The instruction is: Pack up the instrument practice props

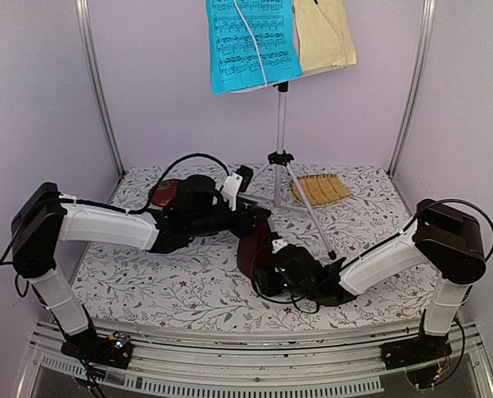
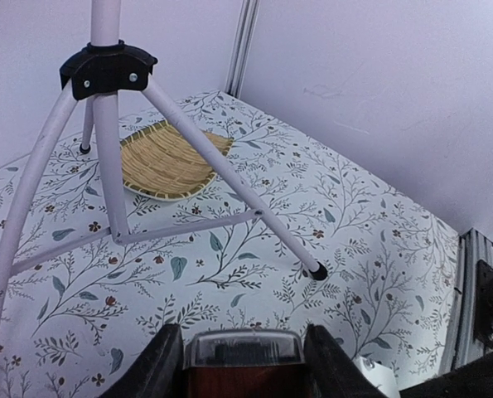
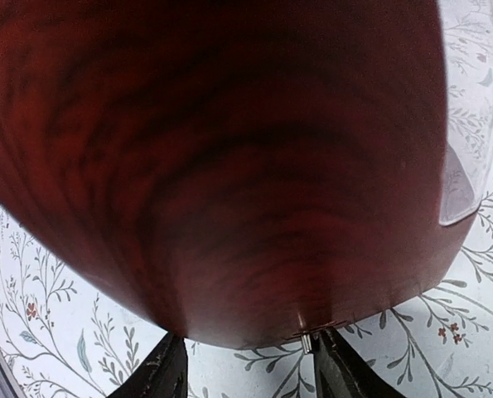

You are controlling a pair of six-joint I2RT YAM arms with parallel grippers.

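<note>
The silver tripod music stand [image 1: 280, 124] stands at the back centre, and its legs and black hub [image 2: 105, 70] fill the left wrist view. On its desk hang the blue sheet [image 1: 253, 41] and the pale-yellow sheet [image 1: 325, 33]. The dark red-brown metronome [image 1: 251, 245] stands on the cloth in front of the stand. My left gripper [image 1: 254, 222] is at its top; its fingers [image 2: 159, 369] press both sides of the clear-capped top [image 2: 244, 352]. My right gripper [image 1: 277, 259] is open at the metronome's lower right side [image 3: 229, 166]; its fingertips [image 3: 165, 375] straddle the lower edge near a small metal key [image 3: 306, 341].
A woven bamboo tray [image 1: 319, 189] lies at the back right behind a tripod leg and also shows in the left wrist view [image 2: 167, 157]. A dark red round object [image 1: 165, 192] lies behind my left arm. Purple walls and metal posts [image 1: 97, 83] enclose the floral-cloth table [image 1: 171, 274].
</note>
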